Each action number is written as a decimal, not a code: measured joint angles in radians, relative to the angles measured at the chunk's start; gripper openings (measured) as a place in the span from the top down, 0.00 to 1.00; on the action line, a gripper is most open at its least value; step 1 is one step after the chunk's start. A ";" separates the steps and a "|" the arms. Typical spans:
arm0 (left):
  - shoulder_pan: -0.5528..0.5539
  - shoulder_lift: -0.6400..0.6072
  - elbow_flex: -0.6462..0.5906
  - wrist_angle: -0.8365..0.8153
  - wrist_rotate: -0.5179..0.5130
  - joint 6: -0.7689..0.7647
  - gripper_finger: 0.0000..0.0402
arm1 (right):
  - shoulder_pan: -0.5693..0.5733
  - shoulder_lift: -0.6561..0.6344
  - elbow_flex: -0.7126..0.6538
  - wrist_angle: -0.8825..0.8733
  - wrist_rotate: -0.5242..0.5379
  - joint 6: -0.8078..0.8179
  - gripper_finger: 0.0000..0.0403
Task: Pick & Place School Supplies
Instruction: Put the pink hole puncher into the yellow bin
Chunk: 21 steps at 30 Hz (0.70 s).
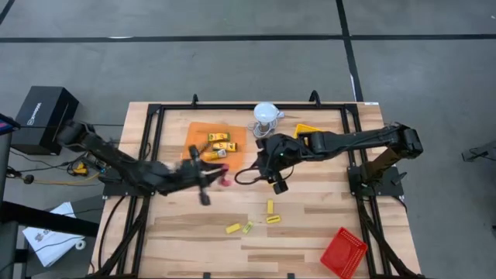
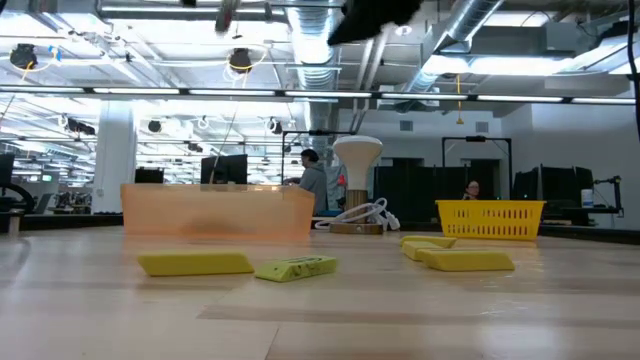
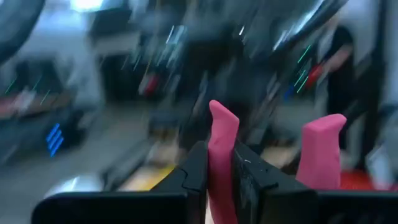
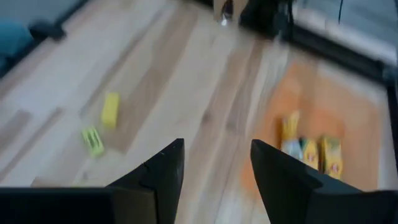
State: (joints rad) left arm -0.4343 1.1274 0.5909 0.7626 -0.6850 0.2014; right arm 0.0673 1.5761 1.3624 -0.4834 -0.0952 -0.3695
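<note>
My left gripper (image 1: 209,180) hovers near the table's middle, just in front of the orange tray (image 1: 217,143), shut on a pink-red handled scissor-like tool (image 1: 225,180). My right gripper (image 1: 276,177) is open above the table beside it, touching nothing (image 4: 214,165). Several yellow packets with dark labels (image 1: 221,141) lie in the orange tray (image 4: 311,146). Small yellow pieces lie flat on the wood toward the near edge: two (image 1: 271,212) and two more (image 1: 239,228), which also show in the low view (image 2: 195,263) (image 2: 465,260). My left gripper pinches one pink handle (image 3: 222,155) of the tool between its two dark fingers (image 3: 194,177). That handle stands up past the fingertips. The second handle (image 3: 320,152) sticks out free to one side. The tool is lifted clear of the table.
A white domed object (image 1: 266,115) with a cord stands at the far edge, a yellow tray (image 1: 306,130) beside it under my right arm. A red tray (image 1: 343,252) sits at the near right corner. Bare wood lies at the near left. People show in the room behind (image 2: 312,180).
</note>
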 joint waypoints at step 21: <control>0.064 0.055 -0.220 0.804 0.807 0.292 0.92 | 0.030 0.000 0.000 0.454 -0.364 0.038 0.50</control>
State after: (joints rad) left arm -0.3704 1.1822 0.3704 1.5667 0.1218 0.4931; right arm 0.0975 1.5761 1.3624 -0.0290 -0.4591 -0.3315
